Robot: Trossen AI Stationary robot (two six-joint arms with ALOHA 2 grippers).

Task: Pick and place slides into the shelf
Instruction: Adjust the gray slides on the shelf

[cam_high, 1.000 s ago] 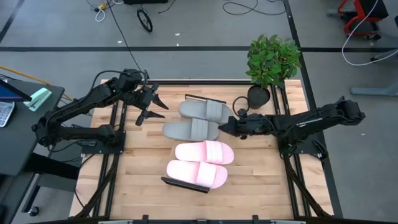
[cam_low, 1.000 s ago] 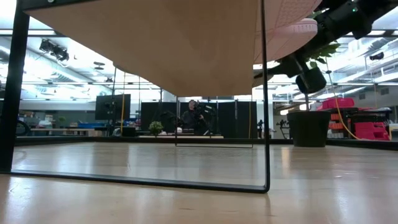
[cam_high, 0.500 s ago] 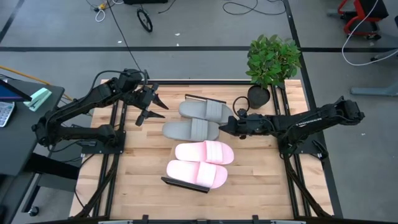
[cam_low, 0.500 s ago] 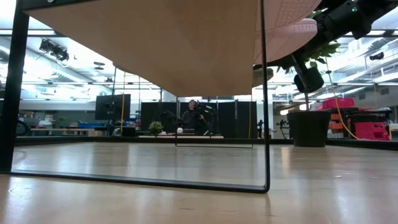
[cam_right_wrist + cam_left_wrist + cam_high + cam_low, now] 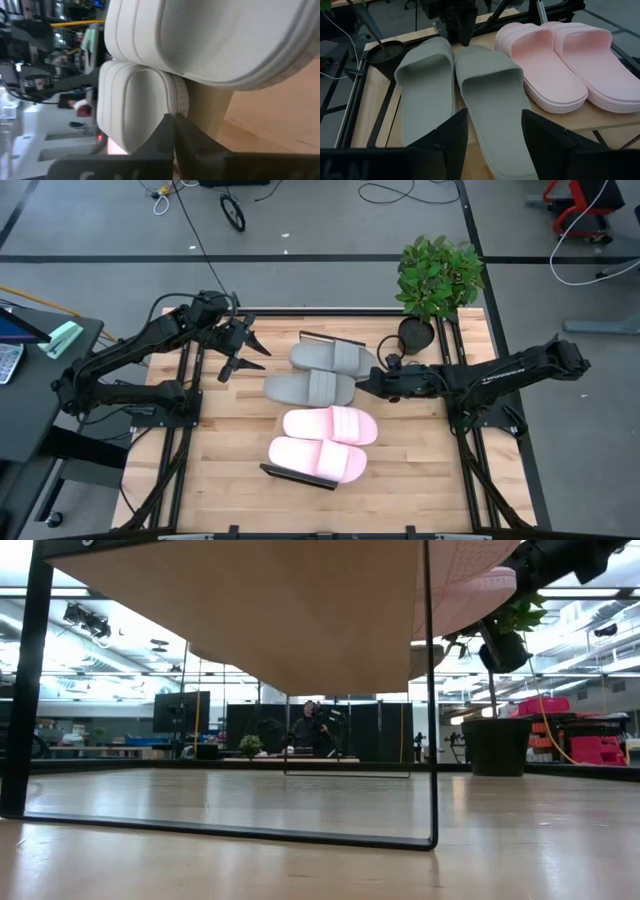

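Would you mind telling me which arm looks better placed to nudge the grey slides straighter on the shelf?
Probably the right: the right gripper sits at the end of the grey slides on the shelf, while the left gripper hangs open, apart from them.

Floor: grey, crossed by dark lines, with loose cables (image 5: 385,192).
Ceiling: exposed, hung with strip lights (image 5: 120,615).
Far wall: dark screens (image 5: 180,710); a person (image 5: 305,727) stood before them.
Plant: potted (image 5: 438,278).

Four slides on the shelf (image 5: 318,340), grey pair (image 5: 320,373), pink pair (image 5: 322,442), right gripper (image 5: 362,381) at the grey slides, left gripper (image 5: 247,352) apart.
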